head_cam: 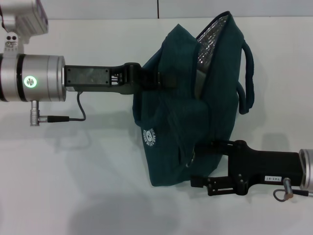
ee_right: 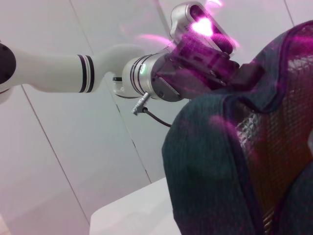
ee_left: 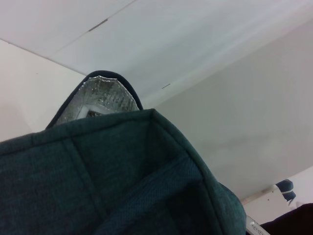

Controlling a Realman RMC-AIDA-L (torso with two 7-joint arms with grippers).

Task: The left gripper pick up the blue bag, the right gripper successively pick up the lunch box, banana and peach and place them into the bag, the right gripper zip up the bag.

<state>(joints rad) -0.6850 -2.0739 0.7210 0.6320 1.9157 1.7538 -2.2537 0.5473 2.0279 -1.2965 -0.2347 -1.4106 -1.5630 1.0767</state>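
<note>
The blue bag [head_cam: 190,107] stands on the white table, and my left gripper [head_cam: 164,79] is shut on its upper edge. Its mouth gapes at the far side, showing silver foil lining [head_cam: 211,41], and a loop handle [head_cam: 247,78] sticks out to the right. My right gripper [head_cam: 194,166] is at the bag's near lower corner. Its fingers are spread, one against the fabric and the other's tip in plain view at the bag's near edge. The lower left of the left wrist view is filled by the bag [ee_left: 98,171]. In the right wrist view the left gripper [ee_right: 234,73] pinches the bag's rim [ee_right: 210,161]. Lunch box, banana and peach are hidden.
A white table [head_cam: 73,186] lies under both arms, with a pale wall behind it. The left arm's cable [head_cam: 68,117] hangs below its silver wrist.
</note>
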